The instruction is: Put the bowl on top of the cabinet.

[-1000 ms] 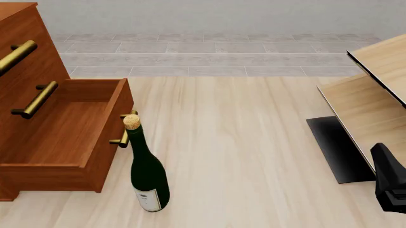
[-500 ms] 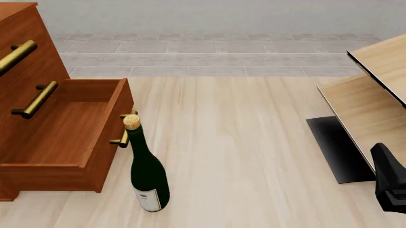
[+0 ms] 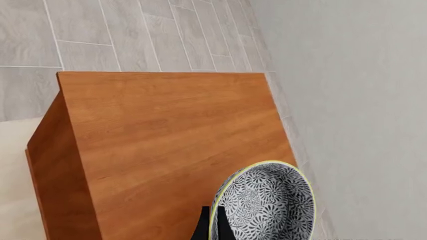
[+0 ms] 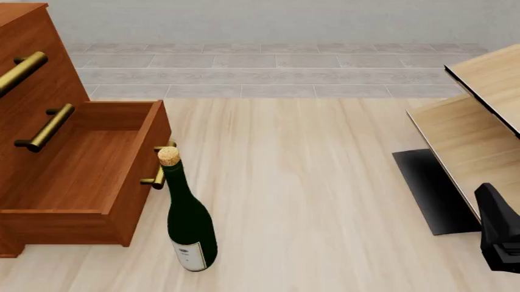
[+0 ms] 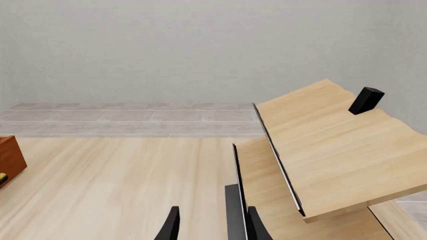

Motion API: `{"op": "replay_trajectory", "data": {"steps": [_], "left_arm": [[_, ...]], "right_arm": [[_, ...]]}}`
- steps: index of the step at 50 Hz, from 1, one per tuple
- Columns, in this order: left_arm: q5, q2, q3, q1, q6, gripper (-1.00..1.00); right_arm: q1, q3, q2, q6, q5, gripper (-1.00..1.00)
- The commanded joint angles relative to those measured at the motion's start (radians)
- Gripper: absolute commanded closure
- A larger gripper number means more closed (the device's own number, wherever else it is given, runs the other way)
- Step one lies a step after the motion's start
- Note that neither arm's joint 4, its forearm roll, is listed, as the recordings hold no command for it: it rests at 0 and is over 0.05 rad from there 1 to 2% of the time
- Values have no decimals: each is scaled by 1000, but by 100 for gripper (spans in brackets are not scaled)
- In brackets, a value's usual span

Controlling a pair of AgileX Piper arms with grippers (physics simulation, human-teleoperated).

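table: pale wood | on it: cabinet, wine bottle, light-wood furniture

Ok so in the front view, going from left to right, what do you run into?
Reddish-brown wooden cabinet with brass bar handles and its pulled-out drawer → dark green corked wine bottle → pale light-wood furniture on a black base, with a black part of the right arm at the lower right corner.

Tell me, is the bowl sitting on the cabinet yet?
Cannot tell. The left wrist view shows the bowl in the left hand over the cabinet top, but its underside is hidden.
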Motion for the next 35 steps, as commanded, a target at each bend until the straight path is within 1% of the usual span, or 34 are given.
{"op": "replay_trajectory", "data": {"steps": [1, 14, 18, 25, 35], "left_arm": [[-30, 20, 18, -1, -3, 100], [-38, 35, 11, 11, 3, 100], [-43, 34, 10, -4, -2, 100], [-51, 43, 5, -4, -4, 100], [-56, 51, 6, 15, -1, 100]], "right_arm": [[0, 0, 0, 0, 0, -100], [0, 0, 0, 0, 0, -100], [0, 0, 0, 0, 0, -100], [0, 0, 0, 0, 0, -100], [0, 0, 0, 0, 0, -100]]}}
